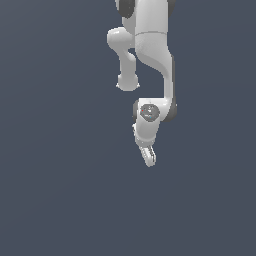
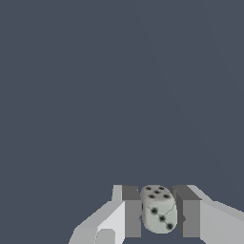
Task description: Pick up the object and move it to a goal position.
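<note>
**Die Held Between the Gripper's Fingers**

The object (image 2: 158, 208), seen in the wrist view, was a small pale die with rounded corners and dark pips, five showing on one face and three on another. It sat between the two fingers (image 2: 133, 217) of the gripper (image 2: 159, 214), whose grey pads stood against its sides, one touching and the other at most a sliver away, so the gripper was pinching the die. Beyond it, only a plain slate-blue ground filled that view.

In the exterior view, the die could not be made out; it was too small or hidden at the tips of the gripper (image 1: 149, 159). The gripper pointed downward, tilted slightly toward the exterior view's right, at the end of the white arm (image 1: 152, 55), which descended from the top edge of the picture. The same flat slate-blue ground surrounded the arm on every side.
</note>
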Robot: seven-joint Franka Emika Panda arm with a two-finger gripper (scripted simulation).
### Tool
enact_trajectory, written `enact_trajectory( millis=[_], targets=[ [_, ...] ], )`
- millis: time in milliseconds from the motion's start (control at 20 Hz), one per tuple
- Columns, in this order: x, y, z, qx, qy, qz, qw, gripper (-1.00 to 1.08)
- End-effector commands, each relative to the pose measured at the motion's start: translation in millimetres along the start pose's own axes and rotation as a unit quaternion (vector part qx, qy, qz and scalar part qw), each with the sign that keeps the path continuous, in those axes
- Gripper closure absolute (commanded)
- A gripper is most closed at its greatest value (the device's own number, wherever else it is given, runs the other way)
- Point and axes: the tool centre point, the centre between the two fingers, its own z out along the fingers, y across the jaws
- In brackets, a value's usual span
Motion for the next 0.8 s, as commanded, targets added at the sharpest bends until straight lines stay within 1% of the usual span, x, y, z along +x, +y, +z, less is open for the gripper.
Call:
enact_trajectory(
  millis=[0, 400, 750],
  targets=[
    [0, 0, 1, 0.000, 0.000, 0.000, 1.0000, 1.08],
    [-1, -1, -3, 0.000, 0.000, 0.000, 1.0000, 1.08],
    [-12, -11, -32, 0.000, 0.000, 0.000, 1.0000, 1.08]
  ],
)
